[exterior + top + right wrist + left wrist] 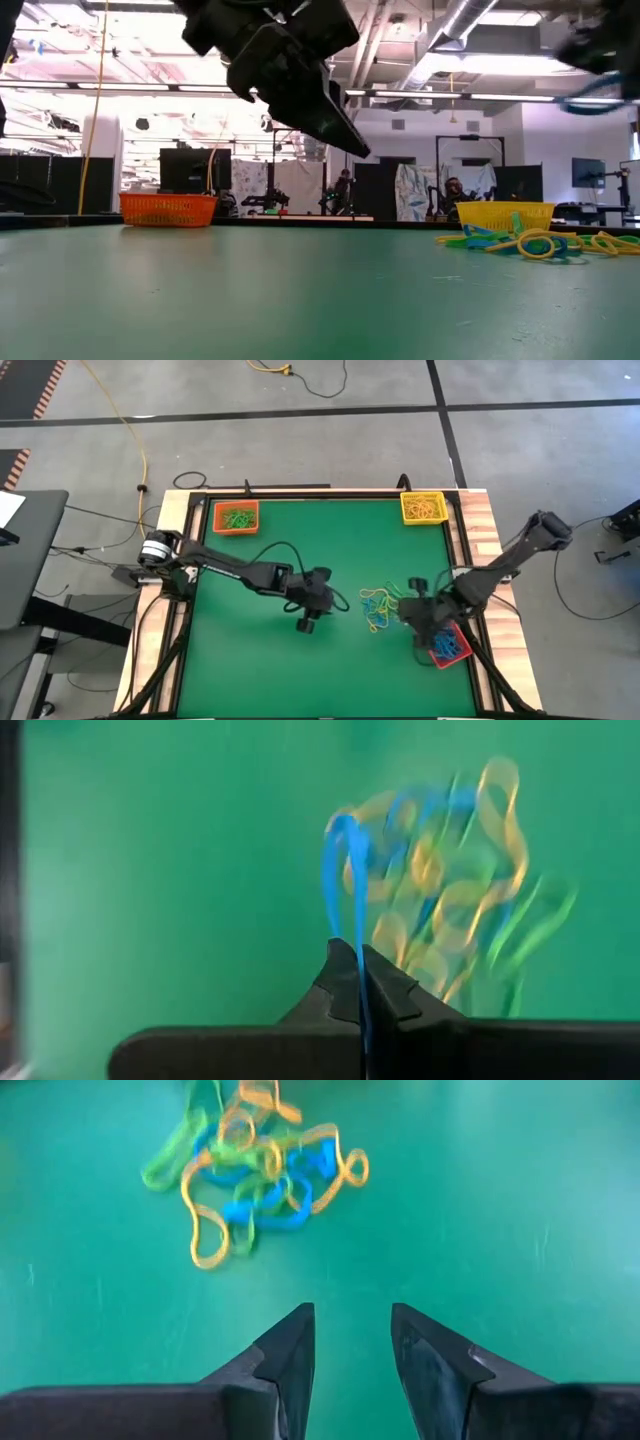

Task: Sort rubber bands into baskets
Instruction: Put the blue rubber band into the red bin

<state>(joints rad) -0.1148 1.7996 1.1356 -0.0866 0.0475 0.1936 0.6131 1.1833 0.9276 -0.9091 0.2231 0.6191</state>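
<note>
Right wrist view: blue band [342, 870] lengthwise from right pincer [360, 982]

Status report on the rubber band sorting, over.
Right gripper shut on a blue band, lifted off the pile. Left gripper open, empty, facing pile. Nothing in the way.

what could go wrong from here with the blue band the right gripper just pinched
1. The right gripper is shut on a blue rubber band that hangs clear of the tangled pile; it might land outside the red basket.
2. The pinch looks thin, so the band may snap free.
3. The left gripper, open and empty, faces the same pile; both arms reaching there might collide.
</note>
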